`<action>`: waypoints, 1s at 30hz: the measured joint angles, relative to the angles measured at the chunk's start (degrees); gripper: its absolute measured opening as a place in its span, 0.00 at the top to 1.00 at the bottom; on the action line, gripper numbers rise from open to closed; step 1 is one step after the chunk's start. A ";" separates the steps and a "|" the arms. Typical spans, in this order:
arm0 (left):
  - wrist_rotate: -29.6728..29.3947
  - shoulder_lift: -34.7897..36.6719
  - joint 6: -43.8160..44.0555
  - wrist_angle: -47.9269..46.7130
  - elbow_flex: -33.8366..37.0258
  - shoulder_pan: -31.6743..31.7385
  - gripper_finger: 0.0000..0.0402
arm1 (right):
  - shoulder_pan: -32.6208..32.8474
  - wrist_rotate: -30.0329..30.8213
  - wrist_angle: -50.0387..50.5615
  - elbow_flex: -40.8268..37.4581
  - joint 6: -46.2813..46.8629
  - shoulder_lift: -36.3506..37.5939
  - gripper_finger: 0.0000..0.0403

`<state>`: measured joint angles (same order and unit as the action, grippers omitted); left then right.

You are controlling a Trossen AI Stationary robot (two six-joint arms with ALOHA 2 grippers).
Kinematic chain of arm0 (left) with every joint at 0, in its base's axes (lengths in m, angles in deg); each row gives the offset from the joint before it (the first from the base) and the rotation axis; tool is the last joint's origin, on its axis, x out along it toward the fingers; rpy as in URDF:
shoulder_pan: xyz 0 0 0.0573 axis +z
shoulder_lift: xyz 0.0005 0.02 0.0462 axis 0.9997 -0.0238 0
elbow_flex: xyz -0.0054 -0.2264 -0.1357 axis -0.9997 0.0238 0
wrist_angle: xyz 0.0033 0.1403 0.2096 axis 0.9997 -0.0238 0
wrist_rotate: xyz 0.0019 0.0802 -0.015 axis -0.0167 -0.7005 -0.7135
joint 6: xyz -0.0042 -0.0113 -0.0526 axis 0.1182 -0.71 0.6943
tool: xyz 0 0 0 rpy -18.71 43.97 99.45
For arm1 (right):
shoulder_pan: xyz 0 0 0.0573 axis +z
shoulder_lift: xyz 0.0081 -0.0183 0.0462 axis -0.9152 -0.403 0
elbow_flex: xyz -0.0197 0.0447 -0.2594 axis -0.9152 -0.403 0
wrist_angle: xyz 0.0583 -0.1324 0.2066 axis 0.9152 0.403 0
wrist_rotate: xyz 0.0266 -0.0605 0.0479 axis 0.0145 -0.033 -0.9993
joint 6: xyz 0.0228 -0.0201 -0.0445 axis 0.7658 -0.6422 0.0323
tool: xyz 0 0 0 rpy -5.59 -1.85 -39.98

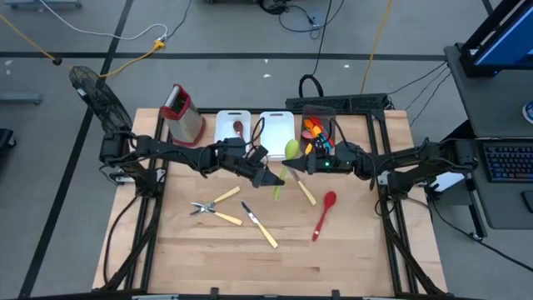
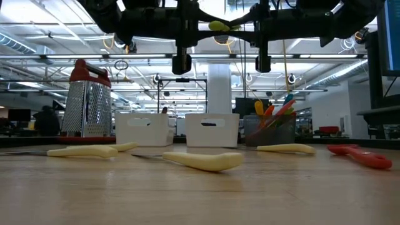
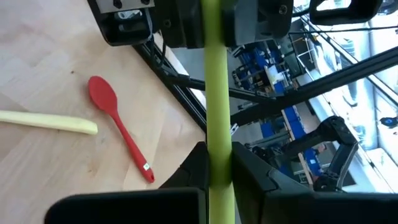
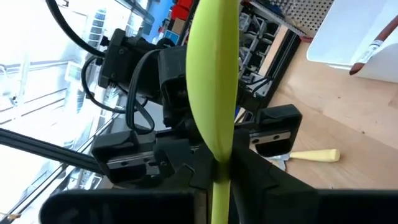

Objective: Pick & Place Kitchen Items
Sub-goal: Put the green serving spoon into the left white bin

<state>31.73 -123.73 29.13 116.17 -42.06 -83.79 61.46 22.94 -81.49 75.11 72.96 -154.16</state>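
A lime-green plastic spoon (image 1: 290, 154) is held aloft above the wooden table (image 1: 350, 250), pinched at its handle by the left gripper (image 1: 275, 178) and near its bowl by the right gripper (image 1: 293, 164). Open board lies toward the near edge, beyond the red silicone spoon (image 1: 323, 214).

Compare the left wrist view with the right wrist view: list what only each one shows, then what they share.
Only the left wrist view shows the red spoon lying flat on the wooden table.

Only the right wrist view shows the green spoon's bowl and a white bin with a utensil inside.

Both show the green spoon held in mid-air between the arms, the left gripper and right gripper each shut on its handle, and a pale yellow handle on the table.
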 joint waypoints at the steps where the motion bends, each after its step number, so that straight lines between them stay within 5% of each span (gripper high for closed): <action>1: 0.26 0.00 0.32 -0.01 0.00 0.01 0.92 | 0.00 0.01 0.03 0.00 0.01 0.00 0.93; 12: 0.74 0.02 0.73 -3.04 0.00 -0.67 0.93 | -0.35 -0.01 0.85 -0.01 4.86 -0.11 0.83; 23: -4.54 0.22 3.27 -8.76 -0.17 -1.25 0.93 | -0.04 2.19 2.52 -0.11 -1.45 -0.17 0.84; 30: -8.68 0.20 7.46 -12.30 -0.15 -4.73 0.93 | 0.01 -1.26 8.63 -0.11 -5.91 -0.13 0.73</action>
<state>23.05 -123.54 36.58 103.87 -42.21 -88.52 61.47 21.68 -72.86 75.00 67.04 -154.29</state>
